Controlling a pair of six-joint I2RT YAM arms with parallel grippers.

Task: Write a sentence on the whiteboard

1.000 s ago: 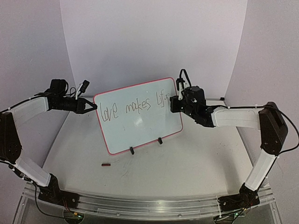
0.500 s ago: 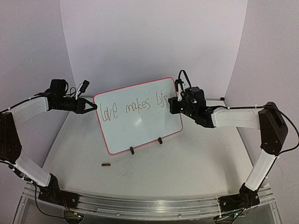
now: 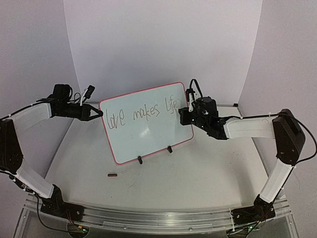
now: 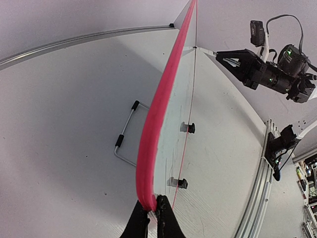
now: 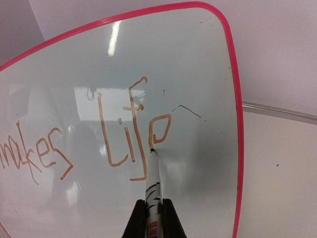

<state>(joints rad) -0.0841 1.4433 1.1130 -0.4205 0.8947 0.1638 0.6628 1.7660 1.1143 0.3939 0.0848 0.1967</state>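
Our right claw (image 5: 153, 202), clenched on the marker (image 5: 153, 176), points it straight ahead onto the whiteboard (image 5: 208, 74) at the "e" of the sentence (image 3: 147, 113), our left claw (image 4: 152, 212) pinching its edge

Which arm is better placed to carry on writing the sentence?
Right. The right gripper is shut on the marker, whose tip touches the whiteboard at the last letter of "life" in the sentence. The left gripper is shut on the whiteboard's left edge and holds no marker.
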